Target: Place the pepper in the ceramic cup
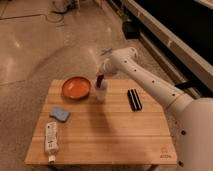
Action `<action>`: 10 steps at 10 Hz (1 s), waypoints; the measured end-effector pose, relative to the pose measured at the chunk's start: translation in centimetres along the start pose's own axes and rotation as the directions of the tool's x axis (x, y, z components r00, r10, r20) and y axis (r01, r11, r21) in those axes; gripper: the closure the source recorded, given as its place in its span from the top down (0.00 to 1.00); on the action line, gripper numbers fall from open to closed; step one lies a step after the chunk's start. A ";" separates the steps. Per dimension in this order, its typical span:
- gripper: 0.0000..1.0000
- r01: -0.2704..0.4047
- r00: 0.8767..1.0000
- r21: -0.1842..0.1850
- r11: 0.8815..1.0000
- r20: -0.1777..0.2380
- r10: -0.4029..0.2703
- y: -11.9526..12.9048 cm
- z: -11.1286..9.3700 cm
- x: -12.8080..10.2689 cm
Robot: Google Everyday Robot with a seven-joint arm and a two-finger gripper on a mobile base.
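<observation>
The white ceramic cup [101,93] stands upright on the wooden table [115,135], just right of the orange bowl. My gripper [100,74] hangs directly above the cup, at the end of the white arm that reaches in from the right. It is shut on the dark red pepper [99,80], which points downward with its lower tip at the cup's mouth. I cannot tell whether the tip is inside the cup.
A wide orange bowl [76,88] sits at the back left of the table. A blue sponge [60,114] and a white tube [50,137] lie at the left. A black rectangular object [133,99] lies to the right of the cup.
</observation>
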 end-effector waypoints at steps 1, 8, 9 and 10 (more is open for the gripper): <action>0.09 -0.004 1.000 -0.002 1.000 -0.011 0.004 0.6 0.7 0.5; 0.77 -0.046 0.995 0.024 0.999 -0.085 0.047 3.2 2.2 2.8; 0.80 -0.045 0.995 0.037 0.998 -0.085 0.048 3.4 1.8 2.4; 0.80 -0.044 0.995 0.048 0.998 -0.087 0.048 3.5 1.4 2.2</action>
